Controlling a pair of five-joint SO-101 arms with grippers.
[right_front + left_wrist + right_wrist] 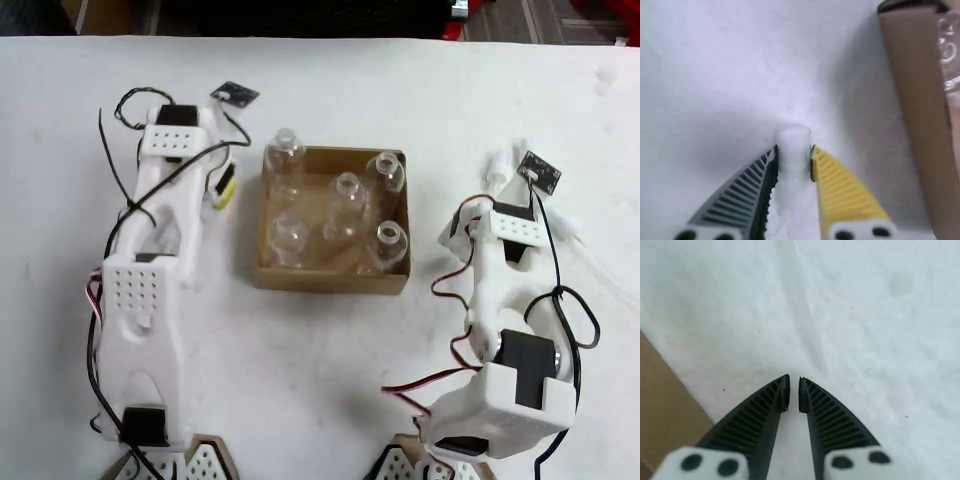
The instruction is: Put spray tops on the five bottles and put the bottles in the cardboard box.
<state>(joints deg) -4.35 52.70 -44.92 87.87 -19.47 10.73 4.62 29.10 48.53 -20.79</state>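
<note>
1. Nearest the arm bases, the white table [320, 380] lay bare between the two arms.
2. Farther out, the right gripper [791, 390] hung over the cloth beside the cardboard box [330, 278]. Its jaws were drawn to a thin slit and gripped nothing.
3. Across the box, the left gripper [793, 152] was clamped on a small, pale spray top [792, 142], which stood just off the box's outer wall.
   - The spray top looked light, hard and slick.
   - A pinch on its collar, as here, seemed the safest hold.
4. Five clear bottles [346, 192] stood upright at the box with bare, open necks.
   - Whether the far-left one stood inside the wall was unclear.
   - They seemed thin, light and easily tipped, so each probably needed steadying at the shoulder while a top went on.
5. Farthest, a loose white piece [497, 165], likely another top, lay beyond the right arm.
</note>
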